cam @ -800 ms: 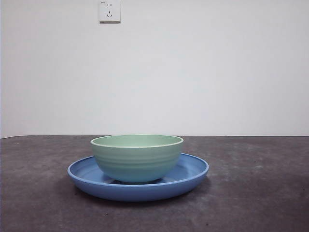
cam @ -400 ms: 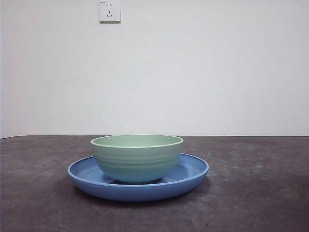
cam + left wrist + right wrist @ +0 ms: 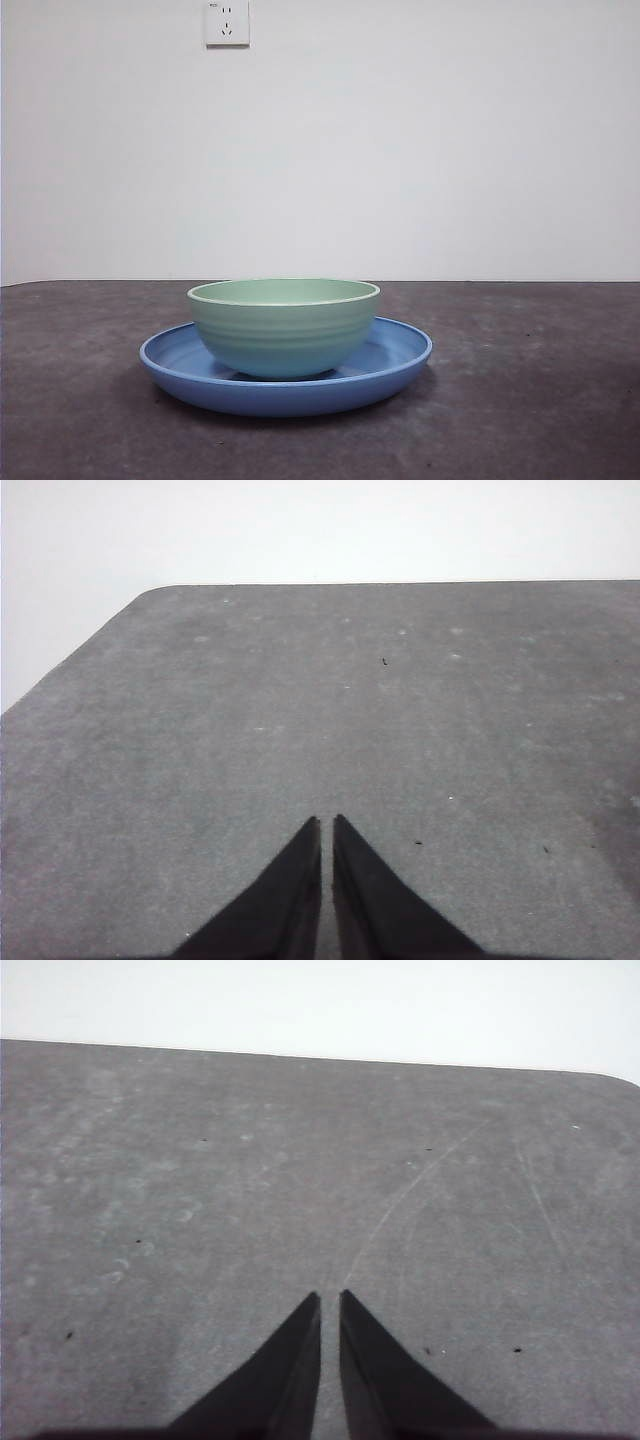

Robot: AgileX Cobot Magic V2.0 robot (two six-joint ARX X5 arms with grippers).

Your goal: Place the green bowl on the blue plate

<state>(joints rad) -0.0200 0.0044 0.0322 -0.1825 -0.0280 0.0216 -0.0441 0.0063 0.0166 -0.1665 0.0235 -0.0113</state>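
A deep, round, pale mint-green bowl with faint horizontal ridges on its smooth outside and a lighter rim stands upright inside a wide, shallow, glossy medium-blue round plate. The plate's raised, sloping rim shows on either side of the bowl, at 3 and 9 o'clock from it, and the bowl's base rests on the plate's floor near the middle. The plate lies on a dark grey, matte, faintly mottled tabletop marked with pale scratches and small specks. Behind it rises a plain white wall with a white square socket at 12 o'clock from the bowl.

Neither arm appears in the front view. In its own wrist view, the left gripper hangs over bare tabletop, its two black pointed jaws closed almost tip to tip and holding nothing. The right gripper is posed alike over bare, scratched tabletop, jaws drawn together, a thin slit between them, empty.
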